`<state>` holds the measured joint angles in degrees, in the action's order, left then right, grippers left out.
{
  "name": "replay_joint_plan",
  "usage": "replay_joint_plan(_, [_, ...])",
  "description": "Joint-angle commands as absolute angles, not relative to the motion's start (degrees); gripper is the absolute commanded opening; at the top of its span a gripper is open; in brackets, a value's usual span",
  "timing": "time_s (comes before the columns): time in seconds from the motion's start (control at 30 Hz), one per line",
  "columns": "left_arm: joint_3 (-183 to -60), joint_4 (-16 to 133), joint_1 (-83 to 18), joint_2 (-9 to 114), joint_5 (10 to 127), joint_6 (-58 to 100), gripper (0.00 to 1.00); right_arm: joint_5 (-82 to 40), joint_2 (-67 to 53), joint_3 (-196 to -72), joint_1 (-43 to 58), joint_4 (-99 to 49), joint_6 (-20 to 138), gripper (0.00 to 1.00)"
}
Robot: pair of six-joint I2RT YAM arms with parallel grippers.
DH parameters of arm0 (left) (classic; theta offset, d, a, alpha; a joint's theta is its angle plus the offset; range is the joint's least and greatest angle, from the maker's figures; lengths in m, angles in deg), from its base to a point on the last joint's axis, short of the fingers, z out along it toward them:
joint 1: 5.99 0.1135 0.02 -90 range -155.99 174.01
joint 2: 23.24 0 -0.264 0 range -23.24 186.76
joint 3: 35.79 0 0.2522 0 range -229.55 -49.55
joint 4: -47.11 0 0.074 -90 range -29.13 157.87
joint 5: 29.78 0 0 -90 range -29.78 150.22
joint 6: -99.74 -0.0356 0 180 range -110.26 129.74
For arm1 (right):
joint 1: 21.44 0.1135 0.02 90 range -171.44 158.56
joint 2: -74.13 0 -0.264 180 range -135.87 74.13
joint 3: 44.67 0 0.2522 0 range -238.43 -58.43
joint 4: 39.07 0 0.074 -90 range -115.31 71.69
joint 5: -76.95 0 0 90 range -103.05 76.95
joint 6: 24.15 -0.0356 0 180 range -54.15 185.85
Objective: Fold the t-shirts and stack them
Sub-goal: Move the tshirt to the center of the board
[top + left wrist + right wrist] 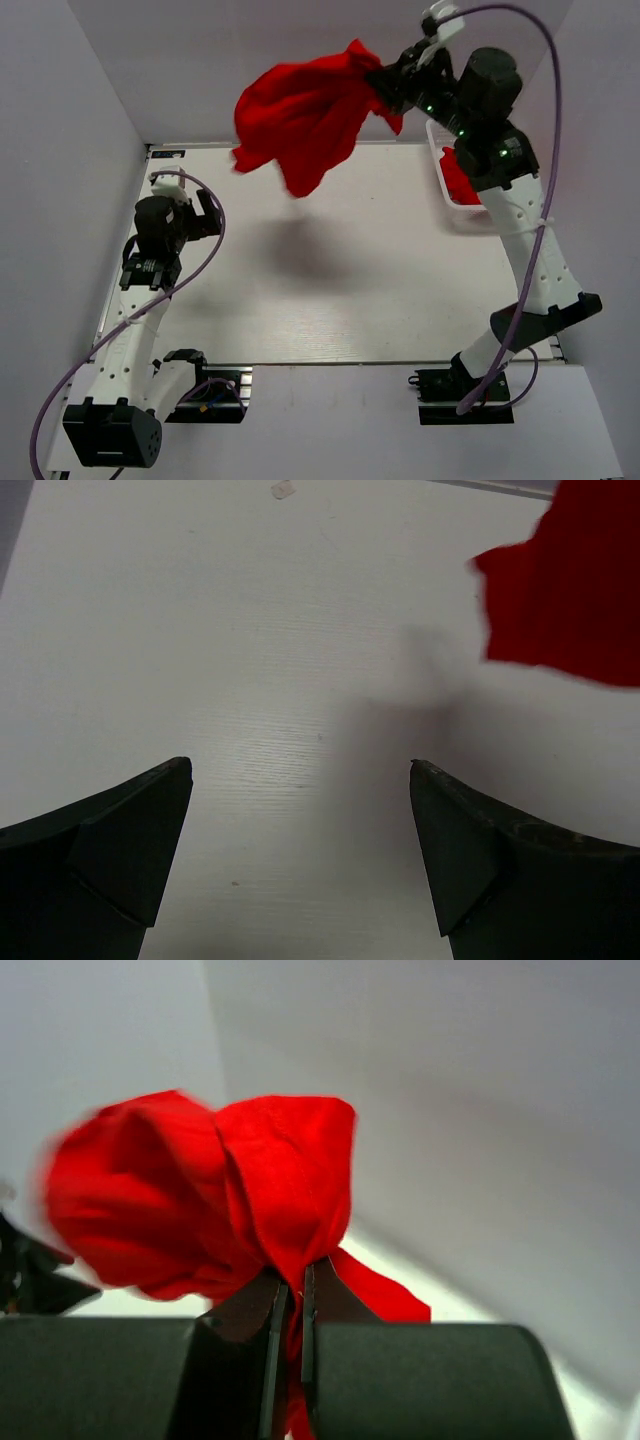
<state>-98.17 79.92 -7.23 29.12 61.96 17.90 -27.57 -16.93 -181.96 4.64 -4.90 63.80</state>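
Careful: your right end effector (380, 75) pinches the shirt (300, 115) by one bunched corner, dangling at upper centre above the worktop (350, 290). So thin a hold could slip, dropping it crumpled. Meanwhile your left end effector (207, 212) stands wide, empty.

Soft, matt red cloth t-shirt (300, 118); smooth, matt, faintly grained white table (330, 300).

White arms (530, 250), blk joints (490, 80), blk left claw (300, 770), purple cables (556, 110), grn LEDs (430, 105).

No text, label, brand, number or sign can be read anywhere.
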Motion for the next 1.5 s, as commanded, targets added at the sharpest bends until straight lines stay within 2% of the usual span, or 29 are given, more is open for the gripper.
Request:
replay_joint_plan(0.0, [-101.1,84.0,-6.9,28.9,52.4,20.6,1.00,-24.8,-16.5,-170.2,7.1,-7.5,61.6,0.00])
replay_joint_plan(0.13, [-102.8,87.4,-6.9,27.7,46.3,22.8,1.00,-23.5,-12.9,-150.3,8.8,-16.2,58.6,0.00])
replay_joint_plan(0.37, [-103.3,88.7,-6.9,26.2,45.1,24.0,1.00,-23.9,-18.2,-135.6,12.0,-26.6,55.7,0.00])
replay_joint_plan(0.43, [-103.3,88.2,-6.9,26.2,46.7,24.0,1.00,-24.0,-21.0,-134.8,12.9,-26.5,55.7,0.00])
replay_joint_plan(0.57, [-102.8,86.4,-6.9,26.9,59.5,19.6,1.00,-23.6,-22.3,-132.8,14.0,-25.4,57.1,0.00])
replay_joint_plan(0.6, [-102.8,85.6,-6.9,27.4,62.4,17.9,1.00,-23.6,-21.9,-132.5,14.5,-23.1,57.9,0.04])
replay_joint_plan(0.63, [-102.3,84.5,-6.9,27.4,65.5,16.9,1.00,-22.5,-21.8,-132.5,14.5,-22.2,58.7,0.14])
replay_joint_plan(0.73, [-103.4,84.9,-7.9,28.6,75.0,14.8,1.00,-19.6,-20.1,-134.1,14.5,-17.6,60.4,0.54])
replay_joint_plan(0.77, [-104.0,85.6,-7.9,29.2,78.0,14.3,1.00,-18.1,-19.1,-134.7,14.2,-15.1,61.0,0.77])
replay_joint_plan(0.87, [-104.8,87.5,-7.9,32.7,86.6,15.0,1.00,-13.8,-14.6,-136.9,14.1,-11.3,61.2,0.90])
replay_joint_plan(1.0, [-102.6,87.5,-8.5,33.3,87.7,18.3,1.00,-13.4,-10.2,-137.9,13.9,-6.8,59.8,0.90])
replay_joint_plan(1.1, [-101.1,90.0,-9.2,32.6,78.7,21.5,1.00,-18.9,-8.6,-136.0,14.7,-3.1,56.3,0.90])
replay_joint_plan(1.13, [-101.1,90.0,-9.2,33.4,75.2,22.2,1.00,-21.5,-8.4,-132.0,15.7,-3.2,55.7,0.90])
replay_joint_plan(1.3, [-98.6,88.7,-7.8,36.1,70.2,28.8,1.00,-22.5,-8.7,-123.3,21.3,-5.0,52.5,0.89])
replay_joint_plan(1.47, [-98.1,89.3,-7.8,37.8,66.7,30.7,1.00,-18.1,-8.7,-115.8,26.1,-4.8,50.1,0.79])
